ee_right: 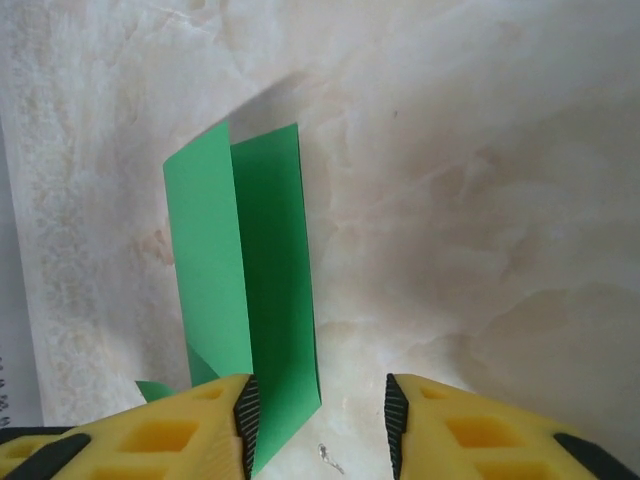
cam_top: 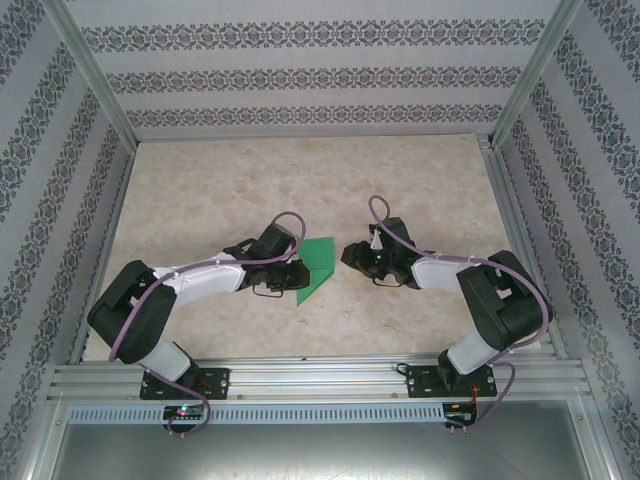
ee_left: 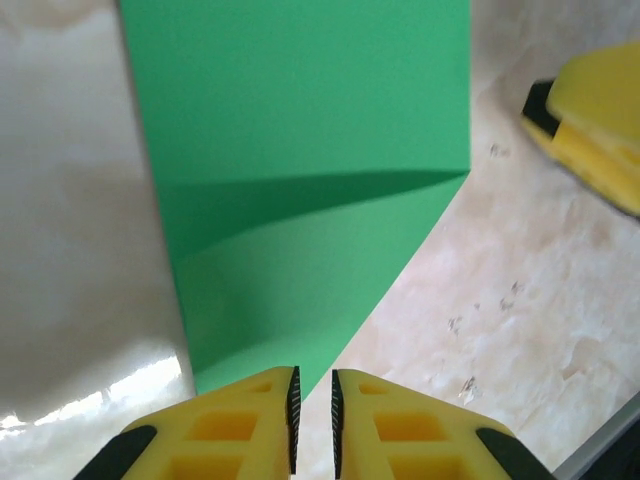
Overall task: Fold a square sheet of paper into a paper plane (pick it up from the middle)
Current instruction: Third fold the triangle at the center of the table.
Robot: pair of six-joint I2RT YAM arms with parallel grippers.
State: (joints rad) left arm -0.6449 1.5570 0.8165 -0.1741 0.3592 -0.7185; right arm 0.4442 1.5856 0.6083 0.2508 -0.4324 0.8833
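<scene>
Simply plain green paper (cam_top: 318, 264), creased.

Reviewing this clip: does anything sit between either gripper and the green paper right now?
Nothing visible does. The green paper sits on the table, with a corner at the tips of the left gripper and an edge at the open jaws of the right gripper.

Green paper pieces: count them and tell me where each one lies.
1. The folded green sheet lies on the table between the left arm and right arm; more could hide beneath them.
</scene>
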